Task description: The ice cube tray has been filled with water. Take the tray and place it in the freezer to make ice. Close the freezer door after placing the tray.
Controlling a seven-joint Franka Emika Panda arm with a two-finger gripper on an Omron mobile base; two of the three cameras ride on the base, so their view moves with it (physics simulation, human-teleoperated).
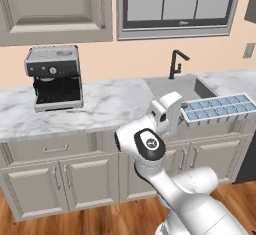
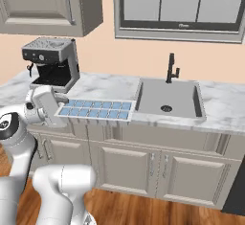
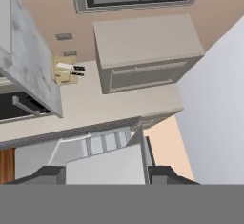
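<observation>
My gripper (image 1: 178,113) is shut on one short end of the pale blue ice cube tray (image 1: 218,107). The tray hangs level in the air above the counter's front edge, by the sink (image 1: 176,88). Its cells show glossy blue water (image 1: 210,113). In the right base view the tray (image 2: 95,110) sticks out to the right from the gripper (image 2: 56,110). The hand view has the tray's pale end (image 3: 106,163) between the two dark fingertips (image 3: 47,173), gripper (image 3: 106,174). I cannot tell whether the tall pale grey face (image 3: 219,108) at the right of the hand view is the freezer.
A marble counter (image 1: 110,109) runs along the wall, with a coffee machine (image 1: 54,77) on its left part and a black faucet (image 1: 176,63) behind the sink. Base cabinets (image 2: 143,164) stand below and wall cabinets (image 1: 55,9) above. A knife block (image 3: 64,72) appears in the hand view.
</observation>
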